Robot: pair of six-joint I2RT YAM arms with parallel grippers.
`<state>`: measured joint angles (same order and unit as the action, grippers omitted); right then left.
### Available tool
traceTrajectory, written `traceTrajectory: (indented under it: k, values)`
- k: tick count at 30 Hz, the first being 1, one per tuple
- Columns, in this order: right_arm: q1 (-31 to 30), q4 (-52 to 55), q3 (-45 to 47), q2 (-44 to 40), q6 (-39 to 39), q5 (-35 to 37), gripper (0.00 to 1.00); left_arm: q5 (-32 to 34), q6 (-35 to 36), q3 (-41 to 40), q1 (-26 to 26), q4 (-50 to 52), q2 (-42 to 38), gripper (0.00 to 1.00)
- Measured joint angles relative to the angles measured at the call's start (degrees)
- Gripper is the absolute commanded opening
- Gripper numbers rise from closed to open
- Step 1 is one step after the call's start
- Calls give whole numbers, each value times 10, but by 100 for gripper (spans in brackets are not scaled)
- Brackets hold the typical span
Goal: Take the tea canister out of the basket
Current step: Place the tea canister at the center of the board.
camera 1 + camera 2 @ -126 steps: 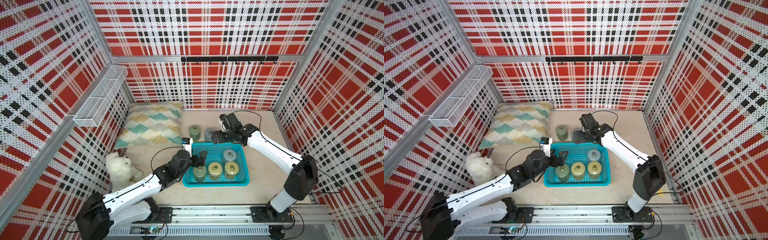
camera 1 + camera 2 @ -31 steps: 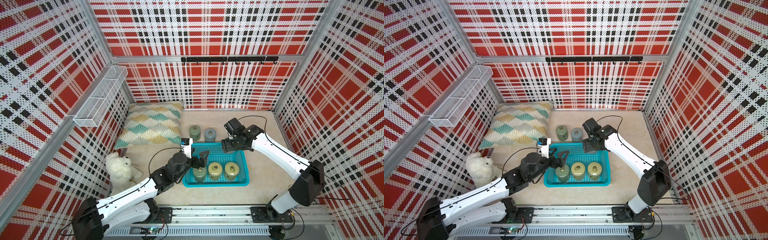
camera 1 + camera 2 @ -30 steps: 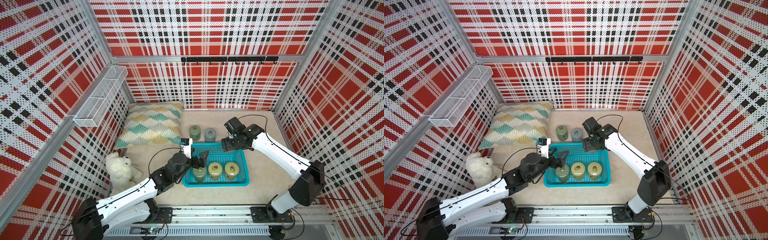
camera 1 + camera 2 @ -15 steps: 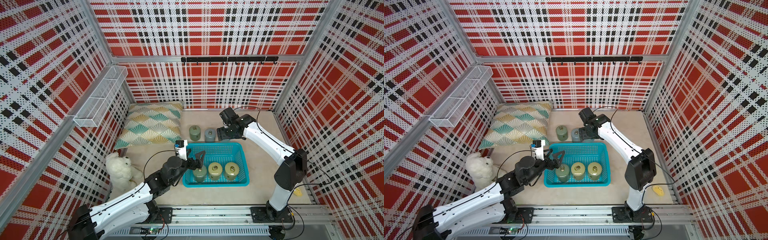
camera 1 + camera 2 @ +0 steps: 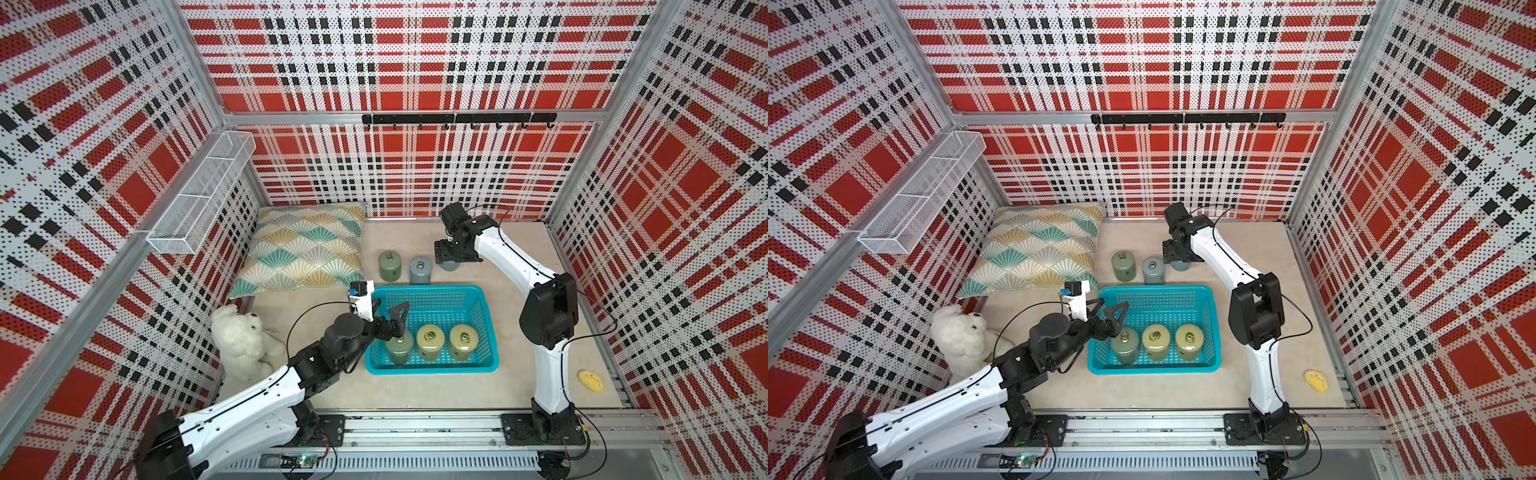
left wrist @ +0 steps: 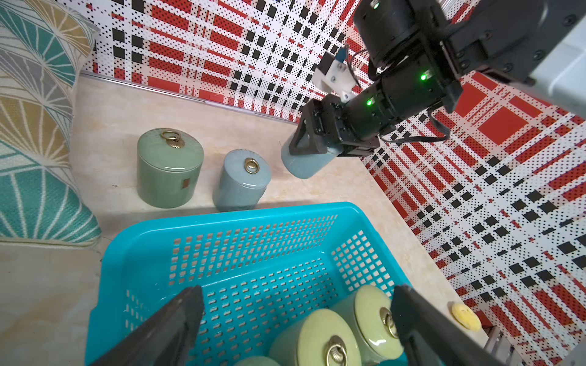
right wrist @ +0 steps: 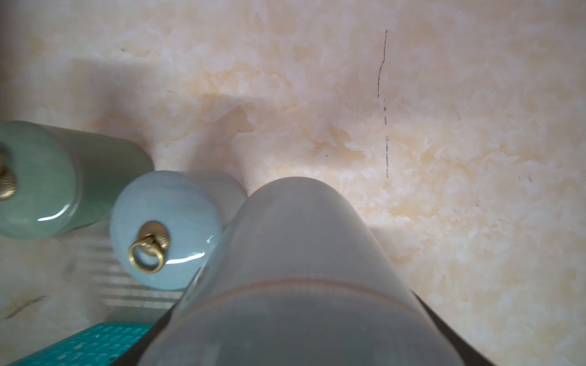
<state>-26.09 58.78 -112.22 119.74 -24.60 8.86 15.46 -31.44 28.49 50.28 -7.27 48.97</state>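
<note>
Right hand (image 5: 452, 257) carried grey-blue canister (image 6: 302, 166) out of basket (image 5: 432, 368), now holds it beyond far rim.

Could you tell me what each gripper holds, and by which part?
The right gripper clamps a grey-blue tea canister by its upper sides; the left gripper is open and empty.

light: bright, even | shadows: soft | right wrist: near tea canister (image 7: 301, 285) blurred

basket (image 5: 428, 288) far half free, three canisters (image 5: 430, 342) crowd near row
</note>
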Motion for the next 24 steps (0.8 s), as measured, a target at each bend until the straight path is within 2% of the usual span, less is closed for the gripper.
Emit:
traceTrajectory:
  k: [24]
  values:
    - [17, -43, 18, 93, 4, -22, 75, -2, 2, 0, -9, 0, 22, 99]
